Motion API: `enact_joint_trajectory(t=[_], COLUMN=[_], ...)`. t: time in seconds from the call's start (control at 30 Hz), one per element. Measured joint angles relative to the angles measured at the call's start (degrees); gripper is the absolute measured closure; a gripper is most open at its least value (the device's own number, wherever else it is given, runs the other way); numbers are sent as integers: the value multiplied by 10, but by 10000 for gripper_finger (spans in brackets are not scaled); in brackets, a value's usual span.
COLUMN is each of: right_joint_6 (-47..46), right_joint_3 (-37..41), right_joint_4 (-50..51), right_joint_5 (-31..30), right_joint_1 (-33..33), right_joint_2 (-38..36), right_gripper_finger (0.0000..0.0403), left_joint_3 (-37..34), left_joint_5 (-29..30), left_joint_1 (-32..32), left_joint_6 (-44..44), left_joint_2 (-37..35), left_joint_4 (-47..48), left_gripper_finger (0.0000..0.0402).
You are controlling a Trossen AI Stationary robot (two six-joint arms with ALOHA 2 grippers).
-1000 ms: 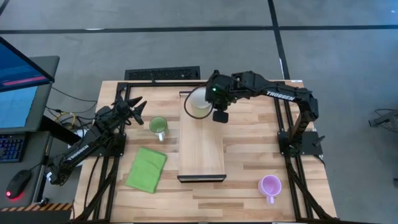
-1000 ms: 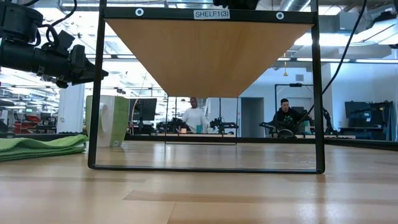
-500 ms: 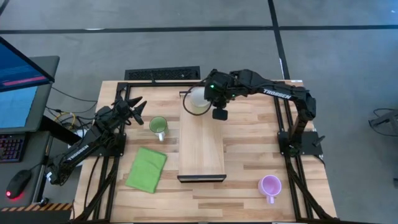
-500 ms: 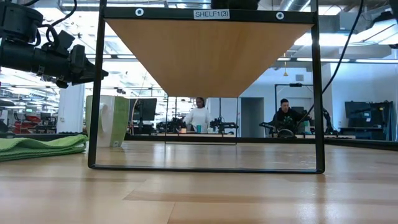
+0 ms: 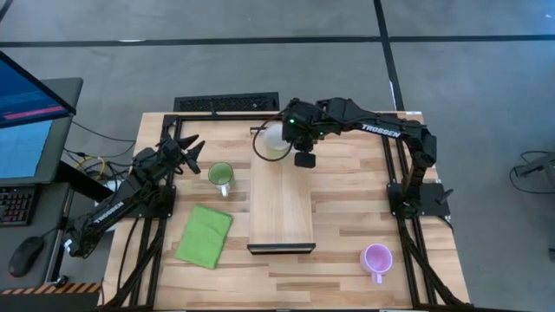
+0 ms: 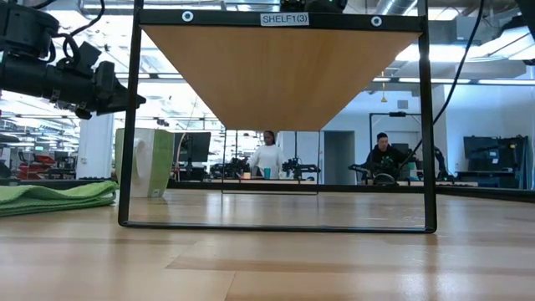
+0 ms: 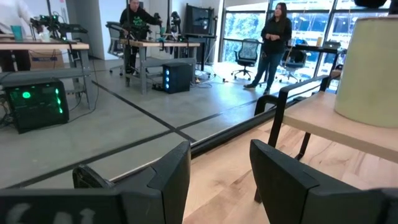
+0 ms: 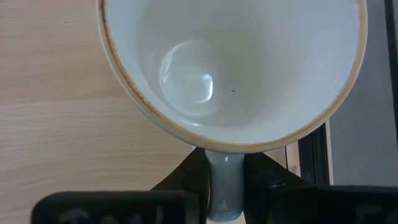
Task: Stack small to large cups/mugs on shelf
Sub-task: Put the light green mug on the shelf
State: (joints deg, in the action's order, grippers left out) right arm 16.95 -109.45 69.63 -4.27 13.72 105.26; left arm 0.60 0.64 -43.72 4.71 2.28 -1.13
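Sitting at the far end of the shelf (image 5: 281,196), the white mug (image 5: 274,139) is the one you have hold of. Your right gripper (image 8: 225,186) is closed tight on its handle; only the right wrist view shows you that pinch, and the mug's bare inside. From above you see the green mug (image 5: 220,176) on the table just left of the shelf, the purple mug (image 5: 376,258) well apart at the near right, and the green cloth (image 5: 205,235) near the green mug. Your left gripper (image 7: 217,168) waits beside the green mug, fingers apart, holding nothing. The low view shows the shelf's underside and people far behind.
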Motion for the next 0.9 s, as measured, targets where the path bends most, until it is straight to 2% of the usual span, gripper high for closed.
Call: enact_joint_trajectory(t=[0.23, 0.9], right_joint_6=[2, 3], right_joint_3=[0, 0], right_joint_4=[0, 1], right_joint_5=[-1, -5], right_joint_1=[0, 0], right_joint_2=[1, 1], right_gripper_finger=[298, 294], left_joint_3=[0, 0], left_joint_5=[0, 0], left_joint_1=[0, 0], left_joint_6=[0, 0], left_joint_2=[0, 0], left_joint_4=[0, 0], left_gripper_finger=[244, 244])
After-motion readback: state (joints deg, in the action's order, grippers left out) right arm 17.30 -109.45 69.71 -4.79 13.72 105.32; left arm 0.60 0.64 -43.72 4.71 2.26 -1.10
